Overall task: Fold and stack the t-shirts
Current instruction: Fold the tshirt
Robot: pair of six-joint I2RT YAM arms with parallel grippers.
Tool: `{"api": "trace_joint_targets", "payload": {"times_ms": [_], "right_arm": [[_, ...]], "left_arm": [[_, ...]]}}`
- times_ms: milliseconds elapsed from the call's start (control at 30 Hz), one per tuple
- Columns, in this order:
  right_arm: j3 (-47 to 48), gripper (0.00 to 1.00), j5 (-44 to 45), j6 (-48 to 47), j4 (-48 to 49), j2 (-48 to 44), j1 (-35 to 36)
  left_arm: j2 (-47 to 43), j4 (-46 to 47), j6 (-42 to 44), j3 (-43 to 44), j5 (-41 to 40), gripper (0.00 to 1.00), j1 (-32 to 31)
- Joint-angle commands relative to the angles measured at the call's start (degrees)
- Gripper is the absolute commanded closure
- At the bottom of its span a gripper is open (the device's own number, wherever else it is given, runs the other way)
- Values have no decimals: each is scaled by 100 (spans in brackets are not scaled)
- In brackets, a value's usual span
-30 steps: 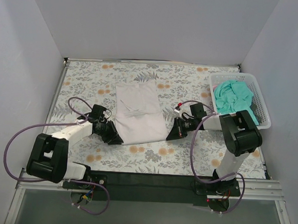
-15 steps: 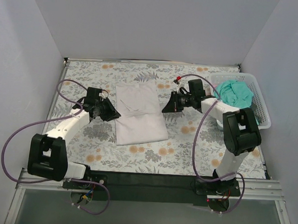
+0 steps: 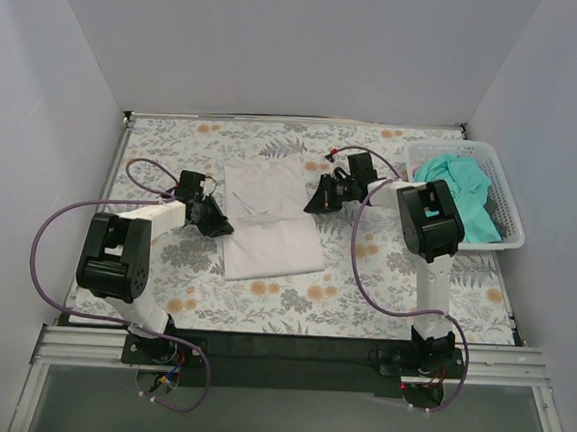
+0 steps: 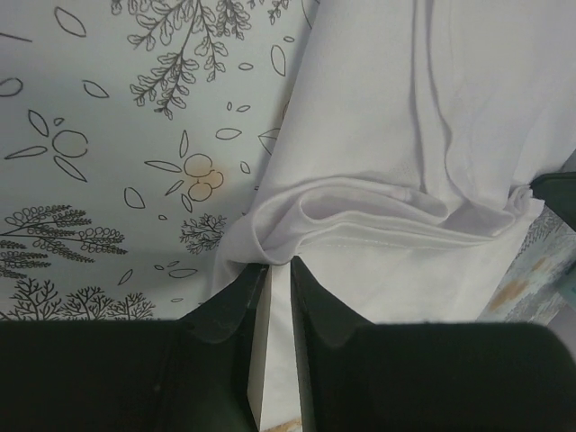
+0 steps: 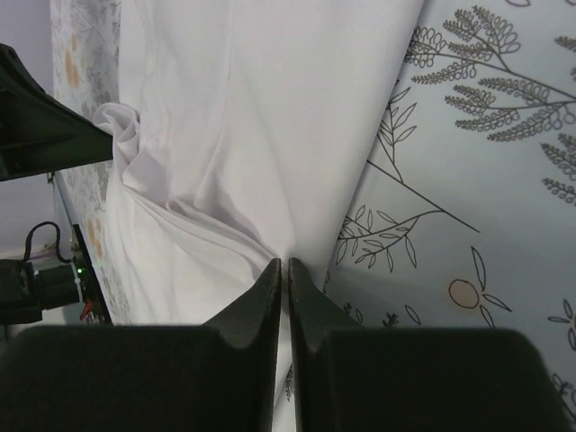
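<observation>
Basket holds teal t-shirt; left jaws, right jaws each clenched on white t-shirt edges.

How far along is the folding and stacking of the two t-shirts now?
Done: the white t-shirt lies on the table, folded into a rough rectangle. In hand: the left jaws and the right jaws each pinch one of its long edges, seemingly for a crosswise fold. Left: the teal t-shirt lies crumpled in the basket, unfolded, and nothing is stacked.

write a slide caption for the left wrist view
Left fingers pinch the edge of the white t-shirt, bunching a small fold over the floral table.
</observation>
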Motion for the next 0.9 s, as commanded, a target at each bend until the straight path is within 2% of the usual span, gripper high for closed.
{"api": "trace_joint_targets", "payload": {"times_ms": [0,100,200,400,500,600,633,733,867], "right_arm": [[168,87,42,4,126,161,-23],[28,88,138,-14,108,118,-102],[-69,87,244,-66,-31,-127,-129],[-315,86,788,-356,-647,-1285,-41],[-684,79,1236,-444,-927,-1927,108],[-1097,66,1956,-559,-1209,-2507,336],[-1202,58,2315,-602,-1393,-2640,398],[-1659,48,2739,-612,-1623,-3115,643],[-2134,41,3600,-594,-1939,-3608,1048]], "left_arm": [[-65,192,49,54,-250,84,110],[-162,140,75,44,-320,82,146],[-512,-71,171,167,-426,75,146],[-1690,-913,286,247,-944,61,-12],[-2156,-1571,155,98,-1243,52,-309],[-2490,-2143,-100,-201,-1602,47,-731],[-2561,-2259,-266,-280,-1613,45,-829],[-2763,-2471,-487,-675,-1639,43,-1146],[-2799,-2471,-637,-835,-1683,40,-1339]]}}
